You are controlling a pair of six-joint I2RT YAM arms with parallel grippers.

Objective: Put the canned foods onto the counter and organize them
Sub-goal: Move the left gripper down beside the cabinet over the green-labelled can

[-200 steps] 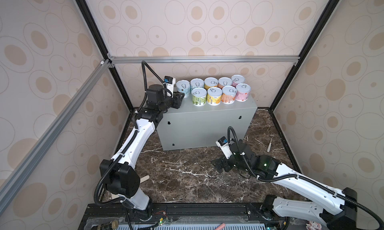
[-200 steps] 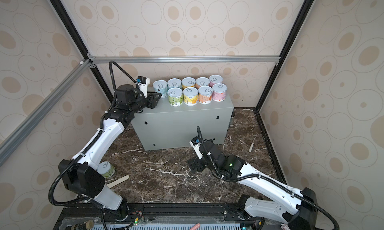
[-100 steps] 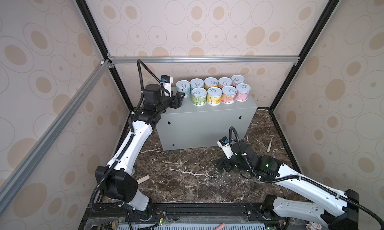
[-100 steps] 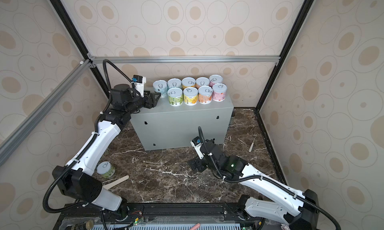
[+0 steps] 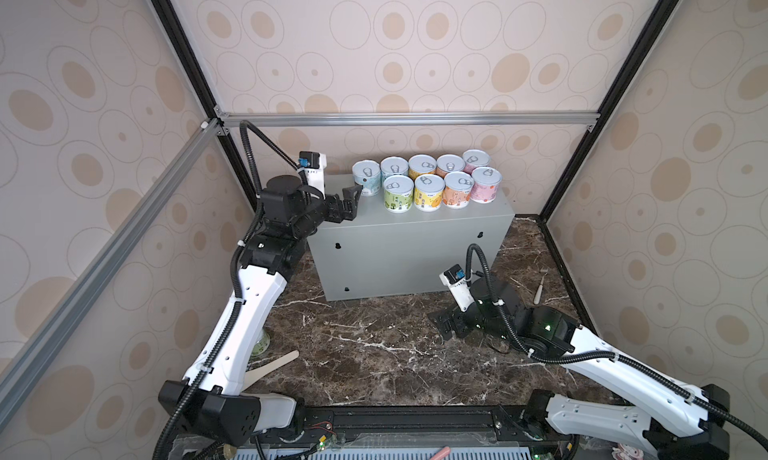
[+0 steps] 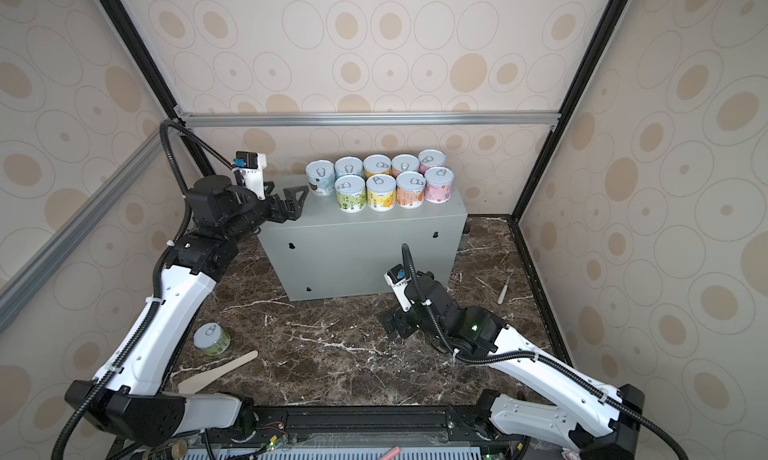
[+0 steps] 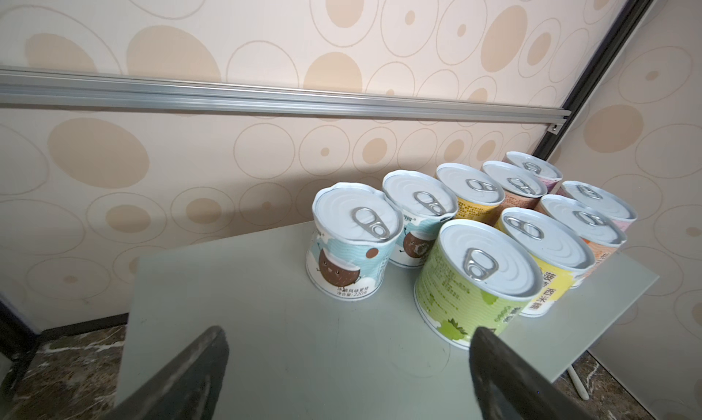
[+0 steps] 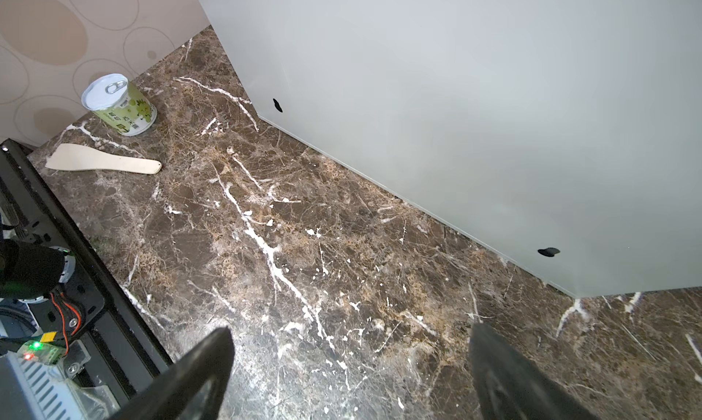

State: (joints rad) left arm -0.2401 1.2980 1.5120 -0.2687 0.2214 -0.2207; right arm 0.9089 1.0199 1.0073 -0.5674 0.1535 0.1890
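Here, nine cans (image 5: 428, 183) stand upright in two tight rows on top of the counter (image 5: 415, 250). The left gripper (image 5: 350, 202) hangs over the bare end of that top, its jaws spread wide with nothing between them. Just ahead of its fingertips is the nearest one, a pale teal can (image 7: 349, 247), apart from the jaws and touching its neighbour.

One green can (image 6: 211, 339) is left on the dark marble floor, far below and behind the left gripper, close to that arm's base, with a wooden spatula (image 6: 224, 372) just beside it. The right gripper (image 5: 442, 327) hovers well above the floor in front of the counter, also wide open and empty. The green can lies well apart from it, across open floor.

The can is probably stiff metal and fairly weighty if full, though the teal one's rim looks dented, so these walls may give under a hard squeeze. The paper label looks smooth and could slip. The sensible hold is across the side wall at mid-height, not by the pull-tab lid. It looks wide enough to need nearly the full spread of the jaws.
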